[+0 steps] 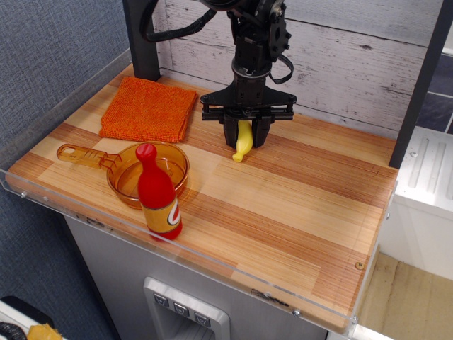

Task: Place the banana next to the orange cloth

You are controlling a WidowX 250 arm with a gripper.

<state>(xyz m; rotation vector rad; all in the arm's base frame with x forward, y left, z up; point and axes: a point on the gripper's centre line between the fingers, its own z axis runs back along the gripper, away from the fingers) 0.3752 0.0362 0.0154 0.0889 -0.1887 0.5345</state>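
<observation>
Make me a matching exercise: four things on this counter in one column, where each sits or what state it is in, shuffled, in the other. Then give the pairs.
Things:
1. banana
2. orange cloth
3. red bottle
4. amber pan

Places or states:
A. lying flat in the back left corner of the counter
B. standing upright near the front edge
C. held in the gripper
D. resting with its handle pointing left

Pairs: 1-C, 2-A, 3-B, 4-D

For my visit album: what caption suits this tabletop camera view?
Robot fingers grip a yellow banana, right of the orange cloth.
</observation>
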